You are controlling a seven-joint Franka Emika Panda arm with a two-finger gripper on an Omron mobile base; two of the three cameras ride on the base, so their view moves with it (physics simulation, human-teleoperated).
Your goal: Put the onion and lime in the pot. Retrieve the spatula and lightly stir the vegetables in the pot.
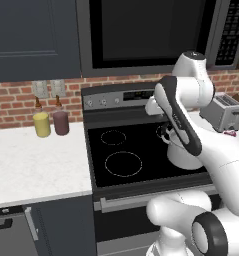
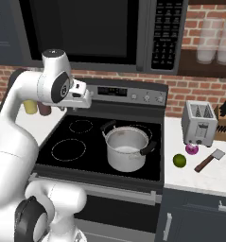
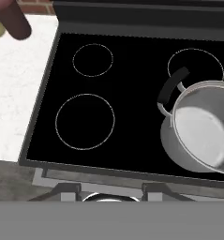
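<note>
The steel pot with two black handles stands on the stove's front right burner, with nothing showing inside; it appears in the hand view and partly behind my arm in the left base view. On the counter right of the stove lie the green lime, the purple onion and the spatula. My gripper hovers high over the stove's front, near the middle, well left of the pot. Its fingertips stand apart, open, nothing between them.
A toaster and a knife block stand behind the vegetables. A yellow bottle and a maroon bottle sit at the back of the white left counter. A microwave hangs over the stove.
</note>
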